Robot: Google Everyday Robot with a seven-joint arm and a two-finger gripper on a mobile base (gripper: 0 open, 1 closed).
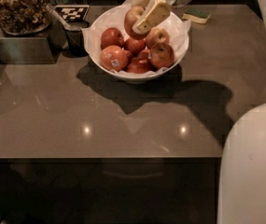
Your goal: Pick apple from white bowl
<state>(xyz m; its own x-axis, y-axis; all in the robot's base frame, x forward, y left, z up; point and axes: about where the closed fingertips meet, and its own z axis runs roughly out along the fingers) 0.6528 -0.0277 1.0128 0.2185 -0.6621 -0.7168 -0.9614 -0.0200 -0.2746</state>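
The gripper (141, 19) is at the top of the view, over the back half of the white bowl (137, 75), and its claw is closed around the apple (131, 17). One broad cream-coloured finger (152, 14) lies slantwise across the apple's right side; the other finger is mostly hidden behind the fruit. The apple sits higher than the rest of the pile, in front of the bowl's far rim, and whether its underside touches the fruit below cannot be told. Under it in the bowl lie several red apples (162, 55) and, at the front left, an orange-red apple with a small sticker (113, 58). Crinkled white paper (183, 31) lines the bowl and stands above its rim. The bowl rests on a grey-brown table (123, 125) and throws a dark shadow to its front and right. To the left, a clear container of nuts (16, 6) stands on a metal box (20, 48), with a checkered marker card (72, 12) and a dark cup (76, 40) between it and the bowl. A yellow-green sponge (196, 16) lies on the table to the right of the bowl. Part of the robot's white body (251, 171) fills the lower right corner.
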